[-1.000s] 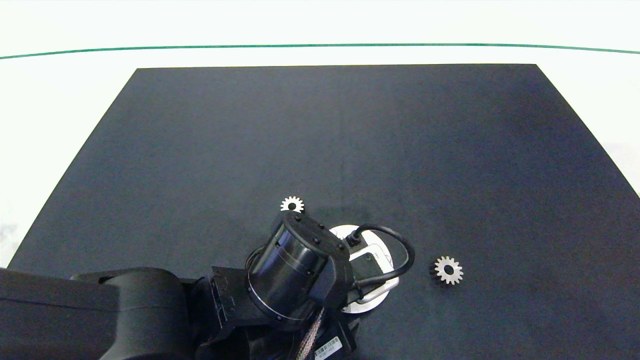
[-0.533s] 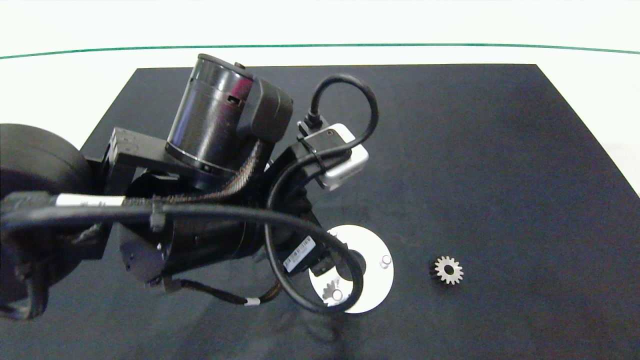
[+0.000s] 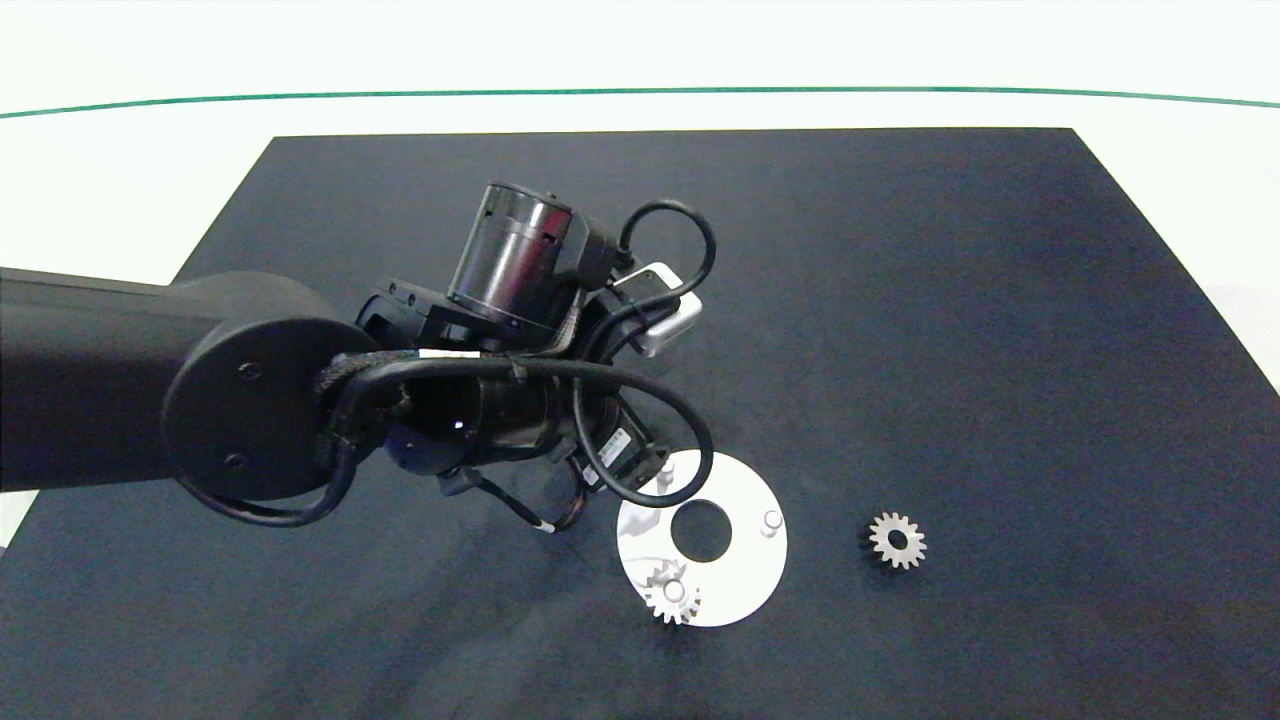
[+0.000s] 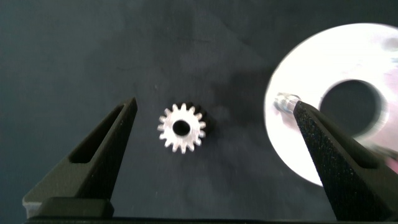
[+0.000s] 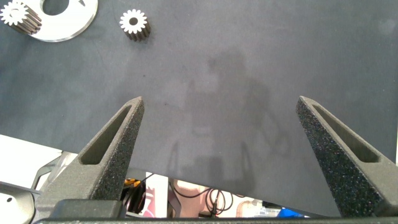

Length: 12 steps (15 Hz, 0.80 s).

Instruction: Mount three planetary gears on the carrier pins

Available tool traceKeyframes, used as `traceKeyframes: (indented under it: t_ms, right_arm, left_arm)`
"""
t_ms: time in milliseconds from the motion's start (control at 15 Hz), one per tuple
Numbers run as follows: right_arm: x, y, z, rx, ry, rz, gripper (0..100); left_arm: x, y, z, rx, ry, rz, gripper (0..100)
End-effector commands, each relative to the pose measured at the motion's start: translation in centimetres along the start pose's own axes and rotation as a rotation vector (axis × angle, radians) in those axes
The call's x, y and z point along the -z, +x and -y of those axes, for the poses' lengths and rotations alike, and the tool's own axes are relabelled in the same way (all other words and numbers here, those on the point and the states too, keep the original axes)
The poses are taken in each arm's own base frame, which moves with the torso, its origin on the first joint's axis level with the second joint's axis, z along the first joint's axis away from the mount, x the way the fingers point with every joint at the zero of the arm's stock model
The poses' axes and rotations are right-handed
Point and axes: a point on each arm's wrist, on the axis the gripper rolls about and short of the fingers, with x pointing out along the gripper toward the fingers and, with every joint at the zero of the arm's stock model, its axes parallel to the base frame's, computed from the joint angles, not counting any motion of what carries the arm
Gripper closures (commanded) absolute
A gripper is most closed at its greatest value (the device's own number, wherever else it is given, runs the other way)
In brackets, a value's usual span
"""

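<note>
The white disc (image 3: 745,575) lies at the mat's front centre. One planetary gear (image 3: 672,598) sits on its near carrier pin. The other two carrier pins (image 3: 771,521) (image 3: 668,468) are bare. A second gear (image 3: 897,540) lies flat on the mat right of the disc. My left arm (image 3: 500,400) hangs over the spot behind and slightly left of the disc and hides the third gear in the head view. In the left wrist view that gear (image 4: 181,127) lies between the fingers of my open left gripper (image 4: 214,104), with the disc (image 4: 298,149) beside it. My right gripper (image 5: 221,99) is open over the mat's edge, off to the side.
Everything rests on a dark mat (image 3: 900,300) on a white table (image 3: 120,180). The right wrist view shows the disc (image 5: 78,25) and the loose gear (image 5: 134,23) at a distance. Bare mat lies behind and to the right of the parts.
My left arm has lifted off the disc, leaving a gear on the near pin. It has swung far-left and come down over the gear lying behind the disc.
</note>
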Motion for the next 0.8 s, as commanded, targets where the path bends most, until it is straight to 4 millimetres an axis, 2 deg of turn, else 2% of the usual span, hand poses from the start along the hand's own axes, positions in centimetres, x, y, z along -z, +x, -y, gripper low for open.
traceKeyframes:
  t_ms: [67, 333, 600, 800]
  right_arm:
    - [0.0, 0.0, 0.0, -0.001, -0.001, 0.0, 0]
    - [0.2, 0.1, 0.0, -0.002, -0.001, -0.008, 0]
    - [0.6, 0.2, -0.1, -0.001, -0.001, -0.017, 0]
    - [0.6, 0.1, -0.1, -0.002, -0.001, -0.011, 0]
  left_arm:
    - [0.4, 1.5, 0.4, 0.007, 0.018, -0.03, 0]
    - [0.5, 1.7, -0.3, -0.009, 0.019, -0.034, 0]
    - [-0.4, 1.2, -1.5, -0.039, 0.021, 0.0, 0]
    - [0.1, 1.6, -1.6, -0.038, 0.023, -0.022, 0]
